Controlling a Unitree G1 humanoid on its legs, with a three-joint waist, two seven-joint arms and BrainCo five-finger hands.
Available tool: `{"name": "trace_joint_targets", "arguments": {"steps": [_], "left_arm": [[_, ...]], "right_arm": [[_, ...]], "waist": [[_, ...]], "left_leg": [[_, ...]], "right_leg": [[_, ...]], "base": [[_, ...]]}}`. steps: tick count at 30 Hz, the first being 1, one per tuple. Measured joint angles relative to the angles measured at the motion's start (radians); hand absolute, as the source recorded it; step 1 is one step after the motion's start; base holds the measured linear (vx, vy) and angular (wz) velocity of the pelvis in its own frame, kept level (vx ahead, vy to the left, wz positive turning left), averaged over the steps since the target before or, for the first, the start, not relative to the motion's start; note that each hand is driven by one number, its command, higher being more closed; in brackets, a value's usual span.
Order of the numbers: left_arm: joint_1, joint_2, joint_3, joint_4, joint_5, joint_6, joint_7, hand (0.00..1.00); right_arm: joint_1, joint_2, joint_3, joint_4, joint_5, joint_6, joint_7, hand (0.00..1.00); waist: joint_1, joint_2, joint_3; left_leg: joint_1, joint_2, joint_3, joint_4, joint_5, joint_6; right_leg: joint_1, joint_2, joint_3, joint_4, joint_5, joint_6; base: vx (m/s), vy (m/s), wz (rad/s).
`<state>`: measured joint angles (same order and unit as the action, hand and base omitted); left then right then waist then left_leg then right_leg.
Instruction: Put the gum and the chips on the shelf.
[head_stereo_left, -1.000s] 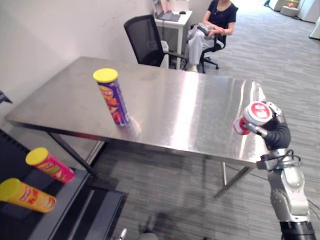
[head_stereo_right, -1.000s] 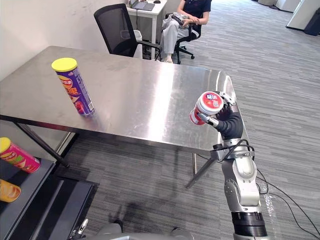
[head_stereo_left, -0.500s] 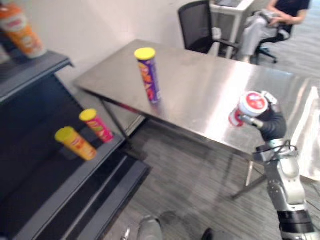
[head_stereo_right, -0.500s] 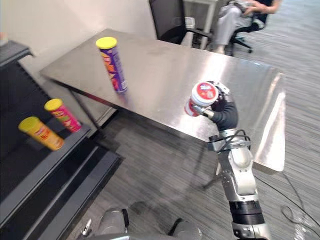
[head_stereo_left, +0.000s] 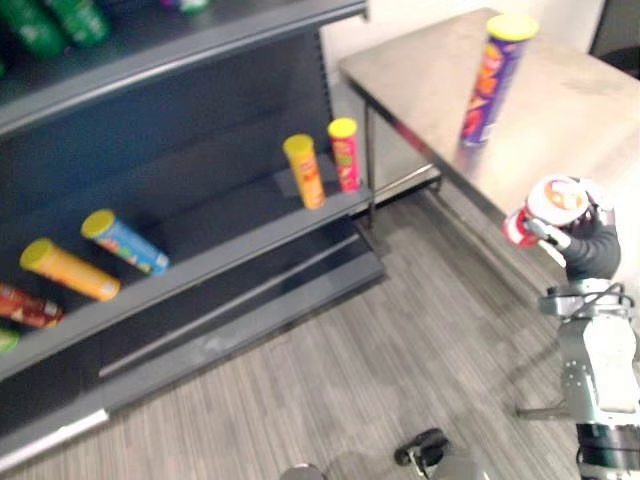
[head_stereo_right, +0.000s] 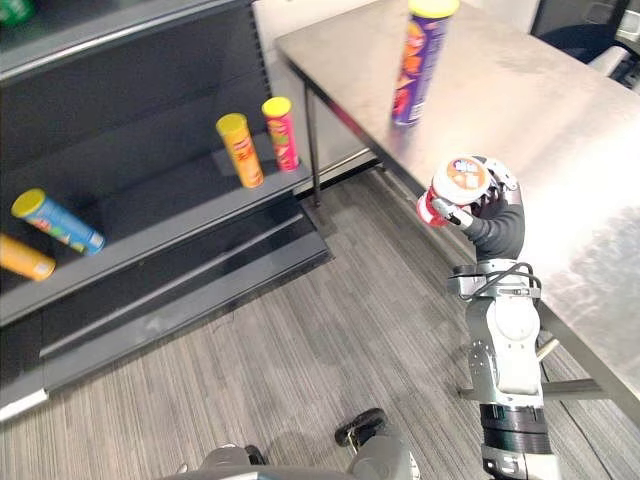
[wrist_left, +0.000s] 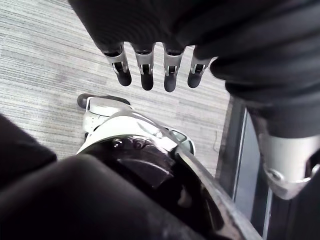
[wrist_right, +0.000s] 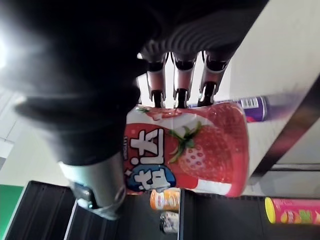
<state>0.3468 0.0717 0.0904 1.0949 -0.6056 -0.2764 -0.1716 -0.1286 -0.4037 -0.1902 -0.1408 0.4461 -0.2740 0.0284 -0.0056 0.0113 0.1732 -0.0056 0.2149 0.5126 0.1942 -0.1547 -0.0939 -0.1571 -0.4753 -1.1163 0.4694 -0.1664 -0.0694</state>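
1. The green bottles (head_stereo_left: 50, 20) at 11 o'clock in the left eye view are cut off by the top edge.
2. A red thing (head_stereo_left: 25, 305) at 9 o'clock is cut off by the side edge. I cannot tell what it is.
3. The lid of the purple chips can (head_stereo_right: 418, 62) is cut by the top edge in the right eye view. The far end of the shiny surface (head_stereo_right: 560, 110) is cut off too.
4. In the right wrist view, the tips of the fingers (wrist_right: 180, 82) go behind the gum tub (wrist_right: 187, 150) and are hidden.
5. The right hand (head_stereo_left: 585, 245) is clenched around the gum tub at 3 o'clock, up in the air above the floor (head_stereo_left: 400, 360), beside the edge of the surface.
6. The chips can stands upright on the surface at 1 o'clock.
7. The left hand (wrist_left: 146, 67) hangs over the floor with loose, straight fingers and nothing in it.
8. The dark shelf (head_stereo_left: 200, 260) runs from 9 to 12 o'clock. A yellow can (head_stereo_left: 304, 172) and a pink can (head_stereo_left: 345, 154) stand side by side on its board near the surface. A blue can (head_stereo_left: 125, 241) and an orange can (head_stereo_left: 68, 270) stand upright farther toward 9 o'clock.
9. Half a second ago the surface sat in the middle of the view. Now the whole picture has swung toward the shelf, so the camera has turned. The seated person and most of the chair have gone out of view.
10. The gum tub is in the right hand as before, and the chips can stays on the surface.
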Motion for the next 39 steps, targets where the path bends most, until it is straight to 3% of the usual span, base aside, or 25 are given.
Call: {"name": "trace_joint_targets", "arguments": {"steps": [1,2,5,8,17,26,31,33,34,35,36,37,38,39], "left_arm": [[-0.001,0.02,-0.007,-0.003,-0.002,0.001,0.001,0.0],[-0.001,0.02,-0.005,-0.003,-0.003,0.003,0.006,0.0],[0.004,0.02,-0.005,-0.025,-0.01,0.003,0.007,0.0],[0.004,0.022,-0.005,-0.043,-0.019,0.002,0.003,0.0],[0.004,0.019,-0.005,-0.079,-0.021,-0.004,-0.011,0.0],[0.004,0.018,-0.015,-0.085,-0.05,-0.013,-0.03,0.0],[0.004,0.023,-0.027,-0.124,-0.06,-0.03,-0.026,0.0],[0.004,0.021,-0.029,-0.14,-0.059,-0.03,-0.007,0.0],[0.004,0.021,-0.032,-0.143,-0.059,-0.03,-0.001,0.0],[0.011,0.023,-0.038,-0.153,-0.056,-0.028,0.01,0.0],[0.014,0.024,-0.059,-0.166,-0.053,-0.026,0.012,0.0],[0.009,0.035,-0.069,-0.168,-0.049,-0.025,0.013,0.0],[0.001,0.061,-0.085,-0.164,-0.038,-0.019,0.014,0.0],[-0.009,0.081,-0.096,-0.156,-0.021,-0.014,0.013,0.0]], "right_arm": [[0.0,0.008,0.002,0.0,0.0,0.001,0.002,1.0],[0.0,0.011,0.002,0.0,-0.002,0.001,0.004,1.0],[0.003,0.011,0.002,0.0,-0.007,0.0,0.004,1.0],[0.006,0.013,0.003,0.0,-0.007,0.0,0.009,1.0],[-0.016,0.031,0.015,0.0,-0.016,-0.001,0.028,1.0],[-0.046,0.03,0.077,0.001,-0.016,0.002,0.08,1.0],[-0.047,0.03,0.141,0.015,-0.017,0.004,0.117,1.0],[-0.044,0.035,0.169,0.029,-0.017,0.006,0.136,1.0],[-0.044,0.042,0.175,0.032,-0.017,0.008,0.138,1.0],[-0.038,0.065,0.178,0.035,-0.016,0.008,0.144,1.0],[-0.012,0.084,0.178,0.033,-0.016,0.002,0.143,1.0],[0.005,0.093,0.178,0.029,-0.016,0.0,0.138,1.0],[0.036,0.111,0.183,0.022,-0.017,0.001,0.122,1.0],[0.066,0.117,0.185,-0.008,-0.018,-0.001,0.101,1.0]], "waist": [[0.009,-0.026,0.007],[0.011,-0.033,0.005],[0.012,-0.033,0.005],[0.011,-0.035,0.006],[0.037,-0.033,0.005],[0.046,-0.037,0.007],[0.075,-0.048,0.015],[0.092,-0.047,0.017],[0.094,-0.045,0.019],[0.093,-0.044,0.023],[0.08,-0.029,0.032],[0.073,-0.027,0.034],[0.067,-0.033,0.035],[0.056,-0.05,0.036]], "left_leg": [[-0.002,-0.031,-0.002,-0.011,0.001,-0.006],[0.0,-0.043,-0.004,-0.015,0.001,-0.006],[-0.007,-0.075,-0.006,-0.033,-0.007,-0.002],[-0.014,-0.09,-0.007,-0.038,-0.001,0.007],[-0.018,-0.082,-0.001,-0.041,0.01,0.01],[-0.002,-0.086,-0.005,-0.05,0.011,0.01],[-0.04,-0.081,-0.038,0.075,-0.056,0.042],[-0.061,-0.093,-0.074,0.117,-0.077,0.07],[-0.066,-0.098,-0.091,0.123,-0.081,0.077],[-0.069,-0.117,-0.136,0.129,-0.084,0.088],[-0.075,-0.128,-0.217,0.144,-0.091,0.111],[-0.087,-0.125,-0.265,0.156,-0.093,0.123],[-0.112,-0.131,-0.344,0.168,-0.093,0.138],[-0.139,-0.156,-0.399,0.177,-0.086,0.138]], "right_leg": [[-0.001,-0.03,0.0,0.001,0.03,0.004],[-0.001,-0.035,0.003,-0.001,0.046,0.004],[-0.008,-0.03,0.048,-0.072,0.158,0.011],[-0.017,-0.02,0.083,-0.119,0.218,0.018],[-0.031,0.006,0.126,-0.125,0.226,0.017],[-0.01,-0.011,0.138,-0.112,0.226,0.017],[0.016,-0.054,0.139,-0.076,0.238,0.033],[0.027,-0.076,0.161,-0.071,0.296,0.042],[0.028,-0.08,0.19,-0.064,0.324,0.039],[0.016,-0.094,0.296,-0.027,0.376,-0.004],[-0.036,-0.073,0.505,0.046,0.377,-0.012],[-0.048,-0.021,0.622,0.055,0.309,0.033],[-0.059,0.094,0.813,0.054,0.178,0.098],[-0.066,0.163,0.91,0.041,0.129,0.113]], "base": [[-0.15,0.212,0.3],[-0.12,0.143,0.17],[-0.12,0.175,0.01],[-0.03,0.182,0.01],[0.07,0.031,-0.01],[0.0,-0.029,0.05],[-0.04,0.031,0.18],[-0.09,0.158,0.41],[-0.08,0.194,0.62],[-0.08,0.199,1.13],[-0.05,0.167,1.34],[-0.02,0.075,1.76],[0.0,0.002,1.94],[0.0,-0.001,1.98]]}}
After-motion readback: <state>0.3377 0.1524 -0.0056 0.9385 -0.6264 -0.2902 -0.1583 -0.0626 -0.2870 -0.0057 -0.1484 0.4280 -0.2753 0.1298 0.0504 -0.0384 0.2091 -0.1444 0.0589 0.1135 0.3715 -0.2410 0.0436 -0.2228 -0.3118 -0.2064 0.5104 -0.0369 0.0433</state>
